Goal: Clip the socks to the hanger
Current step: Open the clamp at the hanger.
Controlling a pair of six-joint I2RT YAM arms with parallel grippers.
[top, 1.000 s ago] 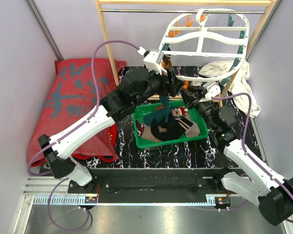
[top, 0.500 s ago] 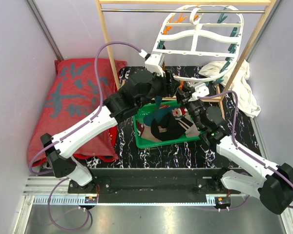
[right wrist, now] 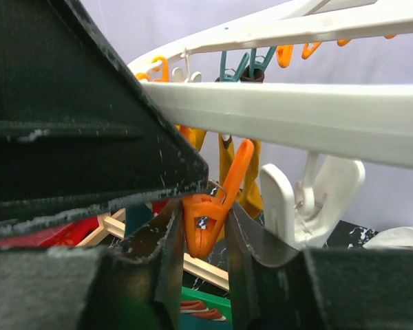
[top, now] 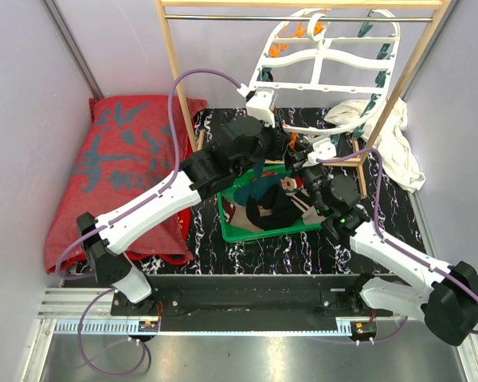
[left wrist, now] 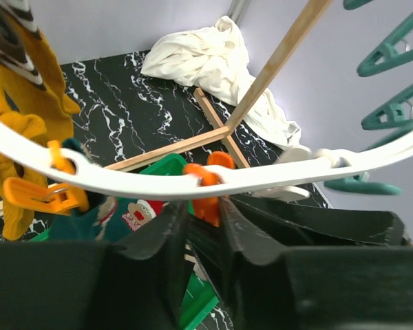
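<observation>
The hanger point(top: 328, 56) hangs tilted from the wooden rack point(top: 178, 72) at the rear of the bench point(top: 303, 251). Both end effectors sit at its lower rim.

In the left wrist view, the left end effector point(left wrist: 202, 210) stands closed on an orange peg point(left wrist: 205, 180) just under the white rim. Its fingers point(left wrist: 155, 240) touch the peg on both sides.

In the right wrist view, the right end effector point(right wrist: 205, 223) pinches an orange clip point(right wrist: 213, 206) hanging below the rim. We cannot tell whether this is the same peg.

A mustard sock point(left wrist: 24, 103) hangs from the rim, left of the peg. Some other socks point(top: 269, 205) lie heaped in the green tray point(top: 233, 232) on the bench, below both end effectors. A white cloth point(top: 386, 139) lies by the rack's right post. A red cushion point(top: 119, 167) lies left of the tray.
</observation>
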